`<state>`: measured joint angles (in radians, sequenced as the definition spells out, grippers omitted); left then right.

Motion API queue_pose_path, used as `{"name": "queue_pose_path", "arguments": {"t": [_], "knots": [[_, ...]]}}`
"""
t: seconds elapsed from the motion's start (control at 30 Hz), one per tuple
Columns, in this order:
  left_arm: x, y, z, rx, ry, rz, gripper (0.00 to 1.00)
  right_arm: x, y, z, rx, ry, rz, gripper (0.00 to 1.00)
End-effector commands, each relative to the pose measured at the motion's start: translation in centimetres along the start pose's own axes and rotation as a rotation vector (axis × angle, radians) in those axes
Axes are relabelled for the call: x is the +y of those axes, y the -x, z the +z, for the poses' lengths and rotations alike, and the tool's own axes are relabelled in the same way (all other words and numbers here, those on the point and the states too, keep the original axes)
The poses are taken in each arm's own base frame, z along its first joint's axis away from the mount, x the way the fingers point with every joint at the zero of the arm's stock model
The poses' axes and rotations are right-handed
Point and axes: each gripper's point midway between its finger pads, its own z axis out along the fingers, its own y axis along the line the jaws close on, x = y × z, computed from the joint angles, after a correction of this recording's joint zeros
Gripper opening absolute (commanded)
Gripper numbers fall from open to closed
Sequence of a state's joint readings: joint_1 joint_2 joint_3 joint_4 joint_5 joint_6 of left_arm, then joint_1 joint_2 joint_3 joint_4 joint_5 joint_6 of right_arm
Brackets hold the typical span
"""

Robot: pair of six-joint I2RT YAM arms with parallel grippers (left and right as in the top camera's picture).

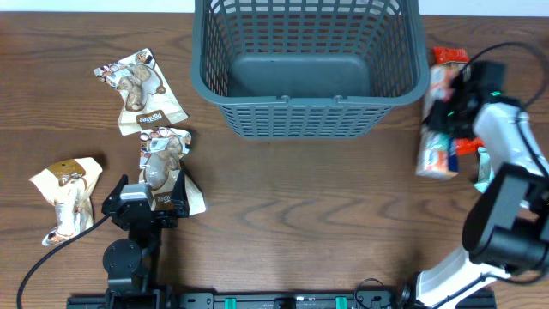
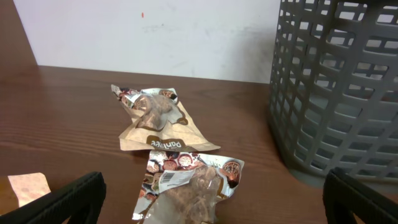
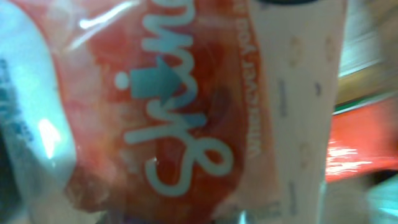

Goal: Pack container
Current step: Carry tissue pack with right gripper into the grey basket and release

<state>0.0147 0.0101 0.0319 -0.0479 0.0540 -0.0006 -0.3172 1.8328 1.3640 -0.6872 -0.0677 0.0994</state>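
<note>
At left, the left gripper [image 1: 154, 196] hovers over a brown snack packet [image 1: 163, 154], its jaws spread wide and holding nothing. The container [image 1: 292, 116] stands top centre. At right, the right gripper [image 1: 455, 110] holds a red-and-white packet [image 1: 436, 154]. It should keep the packet pinched firmly and lift it above the rim.
</note>
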Motion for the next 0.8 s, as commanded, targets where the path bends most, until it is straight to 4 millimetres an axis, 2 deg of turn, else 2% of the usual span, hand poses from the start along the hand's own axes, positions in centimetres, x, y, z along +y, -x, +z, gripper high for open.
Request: {"name": "queue_pose_path", "arguments": {"t": [0.0, 0.1, 0.27, 0.37, 0.47, 0.53, 0.6, 0.67, 0.77], "knots": [[-0.3, -1.5, 0.2, 0.037, -0.021, -0.005, 0.99, -0.9, 6.2, -8.7, -0.244, 0.002, 0.075, 0.01], [-0.3, -1.5, 0.2, 0.037, -0.021, -0.005, 0.99, -0.3, 8.4, -14.2, -0.354, 0.008, 0.044, 0.01], [-0.3, -1.5, 0.2, 0.037, -0.021, -0.005, 0.99, 2.3, 12.0, -25.5, -0.604, 0.053, -0.037, 0.01], [-0.3, -1.5, 0.2, 0.037, -0.020, -0.005, 0.99, 6.3, 13.1, -32.9, -0.772, 0.143, -0.216, 0.01], [-0.3, -1.5, 0.2, 0.037, -0.020, -0.005, 0.99, 12.4, 12.0, -38.0, -0.886, 0.263, -0.556, 0.01], [-0.3, -1.5, 0.2, 0.037, -0.020, -0.005, 0.98, 16.4, 10.0, -39.6, -0.930, 0.347, -0.797, 0.01], [-0.3, -1.5, 0.2, 0.037, -0.020, -0.005, 0.99, 19.6, 7.9, -40.2, -0.962, 0.417, -0.995, 0.01], [-0.3, -1.5, 0.2, 0.037, -0.020, -0.005, 0.99, 21.8, 6.7, -39.9, -0.971, 0.460, -1.106, 0.01], [-0.3, -1.5, 0.2, 0.037, -0.020, -0.005, 0.99, 24.8, 5.7, -38.3, -0.959, 0.497, -1.226, 0.01]]}}
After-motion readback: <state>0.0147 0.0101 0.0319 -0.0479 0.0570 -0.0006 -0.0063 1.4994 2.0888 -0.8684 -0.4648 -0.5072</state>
